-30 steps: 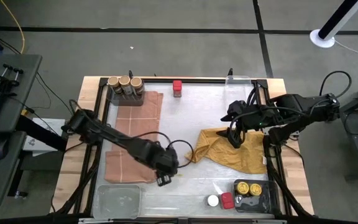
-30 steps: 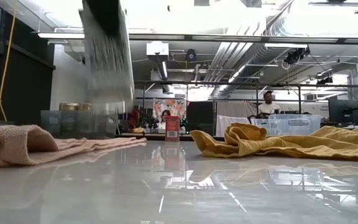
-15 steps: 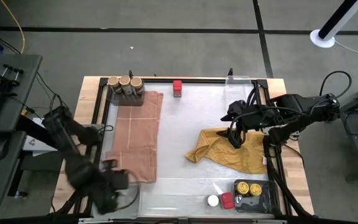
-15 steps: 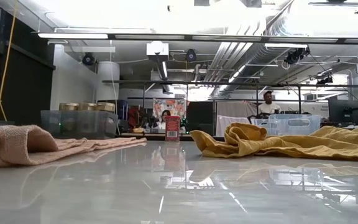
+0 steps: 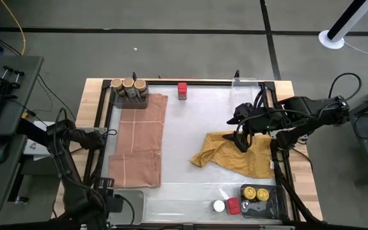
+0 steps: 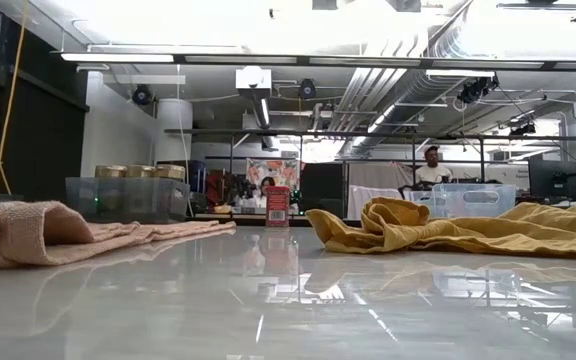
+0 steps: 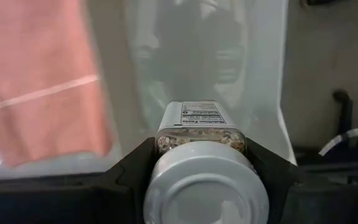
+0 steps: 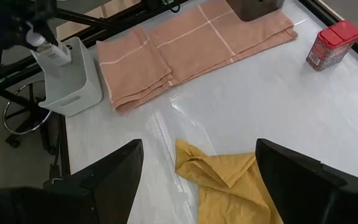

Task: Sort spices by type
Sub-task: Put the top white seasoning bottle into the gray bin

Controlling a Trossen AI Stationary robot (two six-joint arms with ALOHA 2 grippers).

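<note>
Left gripper (image 7: 201,165) hanging low at the table's near left corner, fingers clamping a white-lidded spice jar (image 7: 204,168) from both sides, while right gripper (image 5: 240,142) is hovering over the table's right half, fingers (image 8: 114,171) spread wide apart.

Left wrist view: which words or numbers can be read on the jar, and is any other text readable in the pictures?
"Nutrition Facts": heading on the label of the white-lidded jar held in the left gripper; the smaller print below is too blurred to read.
Red jar: label too small to read.
Nothing else is readable.
</note>
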